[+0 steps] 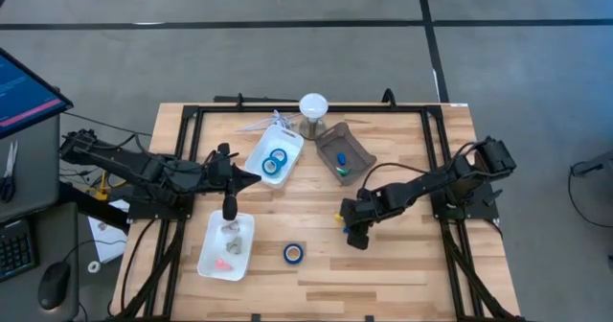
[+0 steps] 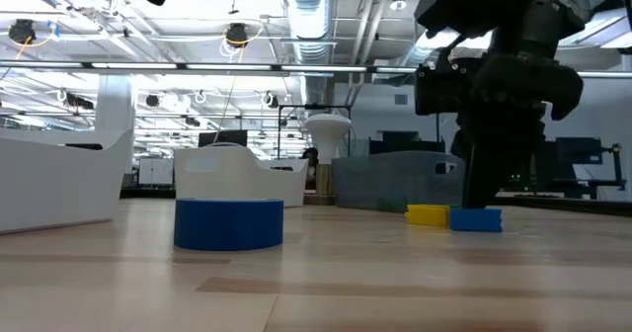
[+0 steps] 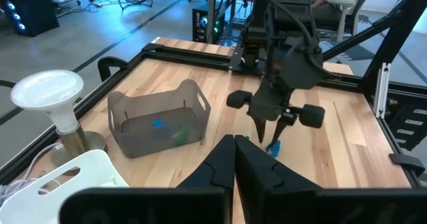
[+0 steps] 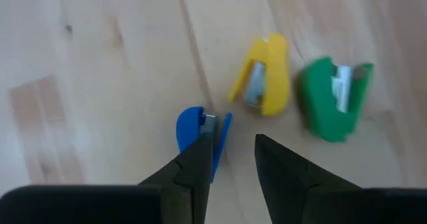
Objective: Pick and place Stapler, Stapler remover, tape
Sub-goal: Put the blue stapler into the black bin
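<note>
Three small staplers lie on the wood close together: blue (image 4: 190, 127), yellow (image 4: 263, 84) and green (image 4: 331, 99). My right gripper (image 4: 233, 154) points steeply down over the blue one, fingers open. A blue tape roll (image 1: 293, 254) lies flat on the table to its near left. Two more tape rolls (image 1: 276, 160) lie in the far white tray (image 1: 259, 149). My left gripper (image 1: 230, 210) is shut and holds nothing, high and nearly level by the near end of the far white tray; the near white tray (image 1: 213, 262) holds a small grey thing and a pink one. I cannot pick out the stapler remover. My right gripper comes at the blue stapler from above. One fingertip (image 4: 200, 159) stands over its body, and one blue wing (image 4: 224, 132) shows in the gap between the fingers. The stapler lies on the table. Whether the finger touches it I cannot tell.
A grey bin (image 1: 356, 148) with small blue and green things stands at the far middle, beside a white lamp-like disc (image 1: 313, 104). A black frame (image 1: 436, 149) runs around the table's edges. Bare wood lies along the near edge.
</note>
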Robot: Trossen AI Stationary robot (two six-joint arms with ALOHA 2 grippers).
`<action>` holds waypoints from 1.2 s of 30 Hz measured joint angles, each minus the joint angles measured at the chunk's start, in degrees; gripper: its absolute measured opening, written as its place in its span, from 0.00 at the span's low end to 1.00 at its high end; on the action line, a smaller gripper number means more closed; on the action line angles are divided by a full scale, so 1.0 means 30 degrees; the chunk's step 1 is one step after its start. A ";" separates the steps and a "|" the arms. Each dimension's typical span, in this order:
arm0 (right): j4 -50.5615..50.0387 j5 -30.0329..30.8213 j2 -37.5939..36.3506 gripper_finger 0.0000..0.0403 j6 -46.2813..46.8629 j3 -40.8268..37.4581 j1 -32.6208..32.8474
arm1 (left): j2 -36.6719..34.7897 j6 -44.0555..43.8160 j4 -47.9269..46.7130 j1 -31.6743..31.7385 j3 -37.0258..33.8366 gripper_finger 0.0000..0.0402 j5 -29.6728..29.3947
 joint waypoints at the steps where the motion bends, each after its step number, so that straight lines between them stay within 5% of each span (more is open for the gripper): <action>1: 0.0168 -0.0039 0.0070 0.27 -0.0001 0.0012 0.0010 | 0.0000 0.0000 -0.0008 -0.0007 0.0000 0.00 0.0000; 6: 0.0571 -0.0092 0.0134 0.24 0.0000 -0.0025 0.0109 | 0.0000 0.0000 -0.0012 0.0000 0.0000 0.00 0.0000; 13: 0.0296 0.0041 -0.0434 0.02 -0.0080 -0.0119 0.0109 | 0.0000 0.0000 -0.0012 -0.0001 0.0000 0.00 0.0000; 24: 0.0033 0.1980 -0.3423 0.00 -0.0402 -0.0127 -0.0838 | 0.0000 0.0007 -0.0071 0.0000 0.0000 0.00 0.0000; 36: -0.1137 0.3889 -0.6163 0.00 -0.2463 0.0953 -0.6117 | 0.0000 0.0000 -0.0063 0.0000 0.0000 0.00 0.0000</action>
